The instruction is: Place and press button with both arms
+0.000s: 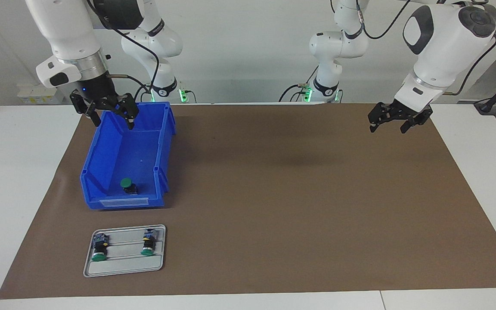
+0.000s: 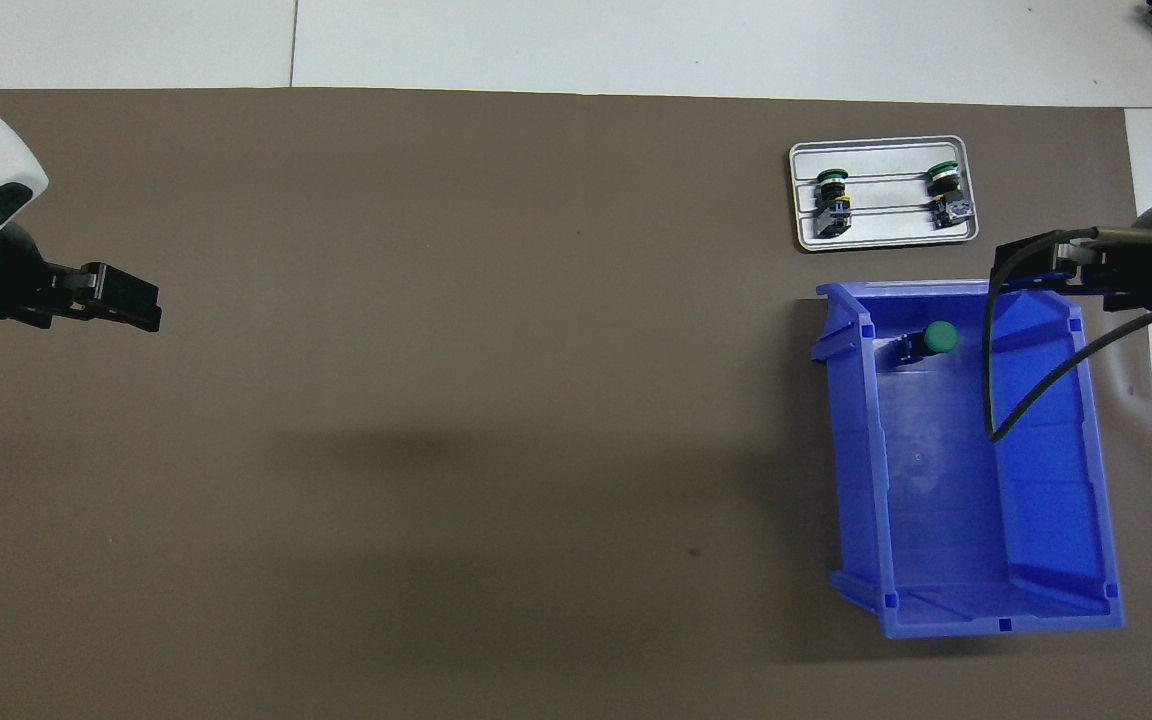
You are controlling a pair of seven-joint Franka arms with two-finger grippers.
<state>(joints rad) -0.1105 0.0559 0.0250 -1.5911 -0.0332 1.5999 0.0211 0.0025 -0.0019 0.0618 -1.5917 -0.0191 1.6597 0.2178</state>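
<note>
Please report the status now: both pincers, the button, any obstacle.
Right pincer open, over blue bin. Left pincer open, waiting above mat. Button lies in bin, untouched. No obstacle.

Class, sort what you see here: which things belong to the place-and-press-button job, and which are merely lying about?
Belongs to the job:
button in the bin
blue bin
grey tray
two buttons on the tray
right gripper, over the bin
left gripper, waiting over the mat

Just lying about:
brown mat
white table
</note>
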